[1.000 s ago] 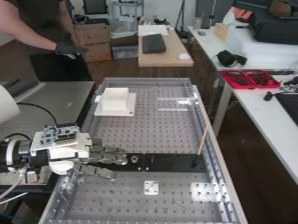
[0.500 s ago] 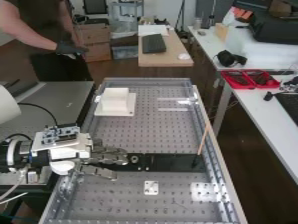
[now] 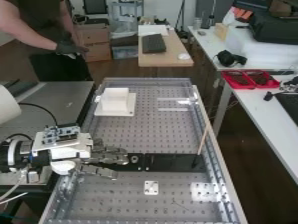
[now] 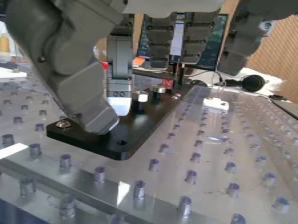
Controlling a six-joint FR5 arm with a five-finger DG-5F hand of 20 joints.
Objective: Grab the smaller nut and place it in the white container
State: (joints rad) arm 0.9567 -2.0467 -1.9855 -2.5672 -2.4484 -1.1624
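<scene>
Dark grey robot hand (image 3: 110,158), fingers approx. straight & spread, held nothing by the long black plate (image 3: 173,162). On it: one silver metal nut (image 4: 140,97), another (image 4: 158,89) just beyond; smaller one unclear, so poss. mix-up. Bulky fingertips could've bumped both b/c close-set, or a weak pinch dropped one en route to boxy white container (image 3: 115,103), well apart.

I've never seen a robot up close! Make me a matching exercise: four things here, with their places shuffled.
1 red trays
2 hand
3 white container
4 thin stick

High view:
A bench's far part
B at the black plate's right end
C on the white table
D at the black plate's left end

Pairs: 1-C, 2-D, 3-A, 4-B
</scene>
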